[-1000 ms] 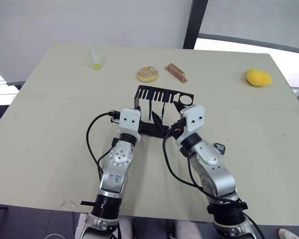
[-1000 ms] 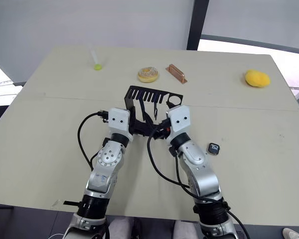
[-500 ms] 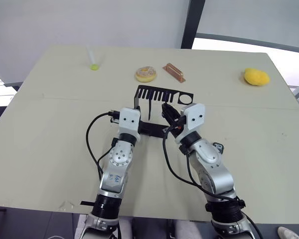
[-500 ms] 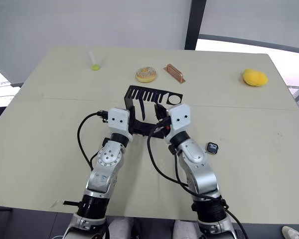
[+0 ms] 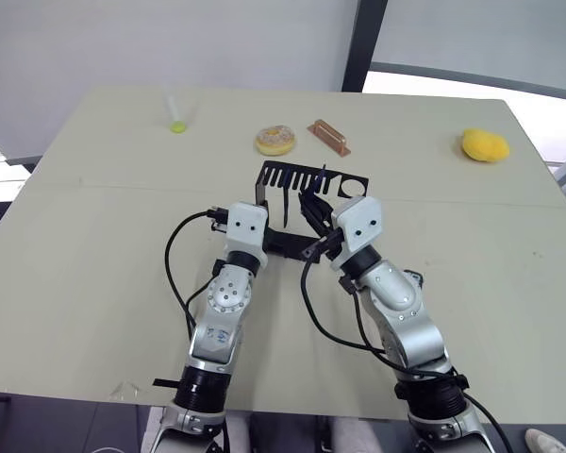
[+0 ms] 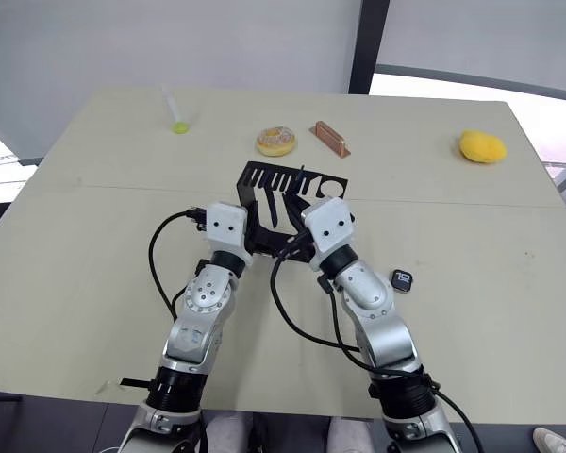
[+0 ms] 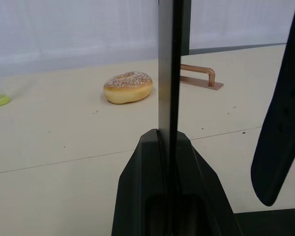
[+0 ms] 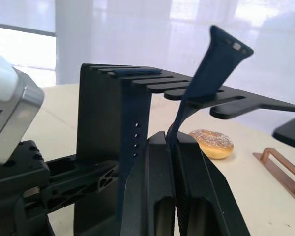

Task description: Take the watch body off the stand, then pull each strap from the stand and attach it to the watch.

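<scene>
In the left eye view, the stand (image 5: 302, 179) sits on the table (image 5: 94, 245) just nearer the robot than the doughnut (image 5: 275, 140) and the copper-coloured bar (image 5: 330, 136), with a yellow object (image 5: 485, 144) well apart to its right. The left gripper (image 5: 269, 243) grips the stand's upright side plate; the right gripper (image 5: 313, 209) is at the slotted top plate. In the right eye view, the watch body (image 6: 403, 279) lies on the table to the right of the stand, apart from it, beside the right arm. In the left wrist view, the left gripper's fingers (image 7: 137, 196) are pressed against a thin upright edge of the stand, and a hanging strap (image 7: 280, 132) shows beside it. In the right wrist view, the right gripper's fingers (image 8: 160, 196) pinch one strap (image 8: 211, 73) whose upper end rises tilted above the stand's comb slots; a second strap (image 8: 132, 142) hangs straight down from a slot beside it.
</scene>
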`<state>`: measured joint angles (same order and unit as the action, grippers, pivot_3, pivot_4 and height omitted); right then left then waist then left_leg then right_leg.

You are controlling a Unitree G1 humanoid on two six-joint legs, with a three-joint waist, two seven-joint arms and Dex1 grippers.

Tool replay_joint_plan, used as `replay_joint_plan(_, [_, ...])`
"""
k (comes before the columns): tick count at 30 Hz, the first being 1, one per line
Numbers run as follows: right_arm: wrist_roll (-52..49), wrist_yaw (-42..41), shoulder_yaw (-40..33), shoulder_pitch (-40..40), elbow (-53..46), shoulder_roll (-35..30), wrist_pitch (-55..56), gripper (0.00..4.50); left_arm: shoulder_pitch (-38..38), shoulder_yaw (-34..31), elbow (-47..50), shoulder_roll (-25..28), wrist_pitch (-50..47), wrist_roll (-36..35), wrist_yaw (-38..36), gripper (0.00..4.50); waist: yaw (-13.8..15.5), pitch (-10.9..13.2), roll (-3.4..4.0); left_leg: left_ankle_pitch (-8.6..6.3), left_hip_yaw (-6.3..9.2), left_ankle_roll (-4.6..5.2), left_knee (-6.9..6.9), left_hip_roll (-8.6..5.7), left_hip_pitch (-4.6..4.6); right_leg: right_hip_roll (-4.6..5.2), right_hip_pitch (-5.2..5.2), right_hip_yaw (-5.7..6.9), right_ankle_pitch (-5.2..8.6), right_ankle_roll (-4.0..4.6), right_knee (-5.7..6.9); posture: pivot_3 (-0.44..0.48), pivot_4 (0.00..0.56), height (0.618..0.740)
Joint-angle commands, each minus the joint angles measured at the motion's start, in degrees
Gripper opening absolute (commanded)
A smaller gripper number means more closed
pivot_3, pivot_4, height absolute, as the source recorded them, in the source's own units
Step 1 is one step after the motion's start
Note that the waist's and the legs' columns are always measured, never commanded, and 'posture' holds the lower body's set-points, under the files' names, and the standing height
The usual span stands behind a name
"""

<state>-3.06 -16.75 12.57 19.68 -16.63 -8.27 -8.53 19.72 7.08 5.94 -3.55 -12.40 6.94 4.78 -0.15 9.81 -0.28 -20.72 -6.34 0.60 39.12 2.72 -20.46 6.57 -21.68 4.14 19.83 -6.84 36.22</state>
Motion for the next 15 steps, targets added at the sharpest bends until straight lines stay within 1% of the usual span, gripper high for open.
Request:
replay_joint_plan(1, [0.64,-1.38,0.72,-1.22,-3.99,-0.94,0.85,0.03,1.0,0.27,0.83,0.03,0.22,0.6,-0.14,0.0,-0.02,0.0,0.0,0.0,0.0,0.0,0.0,0.0,0.0,0.0,0.01,0.0,0.0,0.0,0.0,0.0,0.15,0.74])
replay_joint_plan(10, [4.27,-1.28,-0.28,-5.61,-5.44,-4.89,8.26,0.03,0.65,0.13,1.16,0.16,-0.39,0.95,0.19,0.0,0.01,0.0,0.0,0.0,0.03,0.0,0.0,0.0,0.0,0.0,0.03,0.05,0.0,0.0,-0.06,0.0,0.15,0.74])
replay_joint_plan(15, [1.76,-2.88,-0.9,-8.34,-6.63,-5.25,10.14,0.03,0.77,-0.22,1.03,0.21,-0.08,-0.15,-0.73,0.0,0.03,0.0,0.0,0.0,0.04,0.0,0.0,0.01,0.0,0.0,0.04,0.06,0.0,0.0,-0.08,0.0,0.15,0.74])
